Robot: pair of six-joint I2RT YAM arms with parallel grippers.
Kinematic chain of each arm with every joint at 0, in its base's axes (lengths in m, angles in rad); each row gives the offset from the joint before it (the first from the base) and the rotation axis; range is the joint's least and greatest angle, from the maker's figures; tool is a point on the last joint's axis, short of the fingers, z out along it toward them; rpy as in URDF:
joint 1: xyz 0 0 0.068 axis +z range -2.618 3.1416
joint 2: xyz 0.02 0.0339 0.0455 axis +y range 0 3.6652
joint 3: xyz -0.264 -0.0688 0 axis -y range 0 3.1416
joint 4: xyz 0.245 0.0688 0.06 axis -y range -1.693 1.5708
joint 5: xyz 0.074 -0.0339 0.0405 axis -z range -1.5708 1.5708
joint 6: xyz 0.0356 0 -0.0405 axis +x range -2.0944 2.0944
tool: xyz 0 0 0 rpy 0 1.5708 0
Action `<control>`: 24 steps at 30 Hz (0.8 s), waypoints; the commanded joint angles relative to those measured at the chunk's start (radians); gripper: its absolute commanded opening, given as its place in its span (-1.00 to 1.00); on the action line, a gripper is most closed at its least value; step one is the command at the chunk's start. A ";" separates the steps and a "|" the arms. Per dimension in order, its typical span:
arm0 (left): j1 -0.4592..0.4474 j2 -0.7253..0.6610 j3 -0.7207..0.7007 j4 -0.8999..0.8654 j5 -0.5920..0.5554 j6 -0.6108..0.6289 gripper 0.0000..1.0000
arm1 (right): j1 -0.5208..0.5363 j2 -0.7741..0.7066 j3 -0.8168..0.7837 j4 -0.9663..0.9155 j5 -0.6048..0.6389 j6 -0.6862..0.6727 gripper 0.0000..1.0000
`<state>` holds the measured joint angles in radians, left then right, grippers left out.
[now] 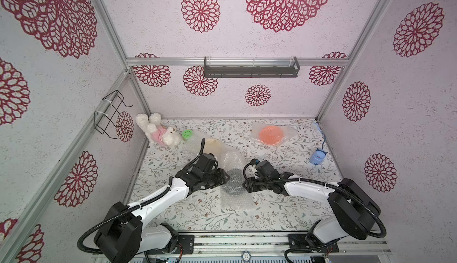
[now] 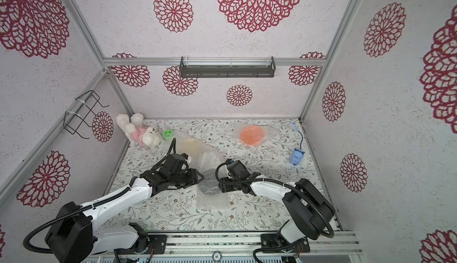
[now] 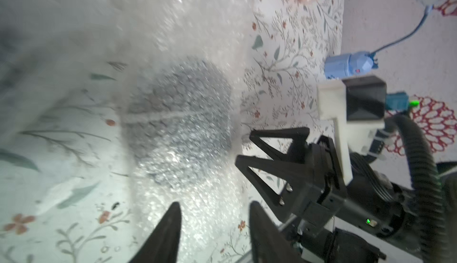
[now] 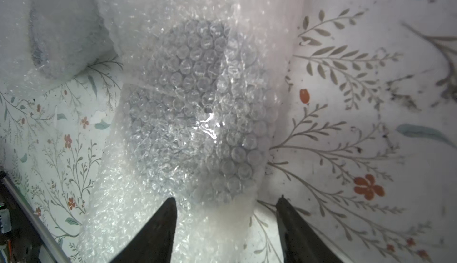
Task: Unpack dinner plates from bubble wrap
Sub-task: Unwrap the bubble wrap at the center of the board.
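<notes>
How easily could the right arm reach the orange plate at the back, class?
Probably yes: the orange plate lies on that arm's side, only open table between it and the open right hand. Its bubble wrap covers it, though.

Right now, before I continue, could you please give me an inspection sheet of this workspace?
Surface: floral cover, lying flat.
Job's things: dark plate wrapped, centre; orange plate wrapped, back; cream plate under wrap, partly hidden.
Clutter: plush toy, green disc, blue gadget.
Grippers: left tool and right tool open, either side of the dark plate.
Cables: blue cord from the gadget; black hoses on the arms.
Surroundings: wire rack, grey shelf on the walls.
</notes>
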<state>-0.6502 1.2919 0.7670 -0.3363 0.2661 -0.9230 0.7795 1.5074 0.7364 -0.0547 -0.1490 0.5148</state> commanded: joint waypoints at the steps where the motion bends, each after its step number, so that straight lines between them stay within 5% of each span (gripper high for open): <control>1: -0.033 0.046 -0.013 0.059 0.000 -0.033 -0.34 | 0.031 0.007 0.036 -0.025 0.048 -0.009 0.27; 4: -0.041 0.113 -0.032 0.151 0.023 -0.074 -0.61 | 0.047 0.049 0.059 -0.046 0.067 -0.003 0.15; 12: -0.101 0.262 -0.075 0.243 0.021 -0.115 -0.73 | 0.096 0.093 0.113 -0.124 0.204 -0.012 -0.21; 24: -0.108 0.304 -0.156 0.179 -0.066 -0.121 -0.79 | 0.103 0.096 0.141 -0.156 0.262 -0.021 -0.74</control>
<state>-0.7547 1.5692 0.6453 -0.1123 0.2691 -1.0283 0.8772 1.5982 0.8490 -0.1818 0.0578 0.5110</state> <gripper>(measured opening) 0.105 0.134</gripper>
